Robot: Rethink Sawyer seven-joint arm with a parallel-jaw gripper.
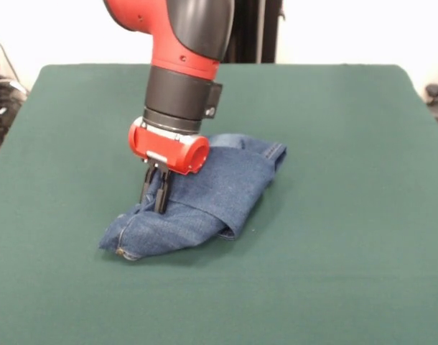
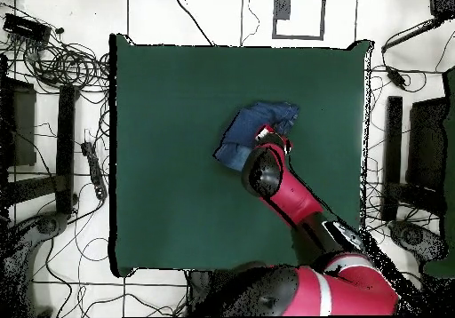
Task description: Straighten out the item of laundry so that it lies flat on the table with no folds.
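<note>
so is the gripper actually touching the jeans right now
Touching. In the front view the gripper is down on the bunched jeans, its dark fingers pressed close together into a raised fold of denim, no gap visible. The overhead view hides this under the arm.

The arm [image 1: 177, 43] is glossy red with a black curved shell along one side. Below it sits a matte black cylindrical wrist [image 1: 182, 100] bearing a small black box with a pale mark, then a red collar. The hand [image 1: 154, 198] has slim black fingers [image 1: 161, 194].
</note>
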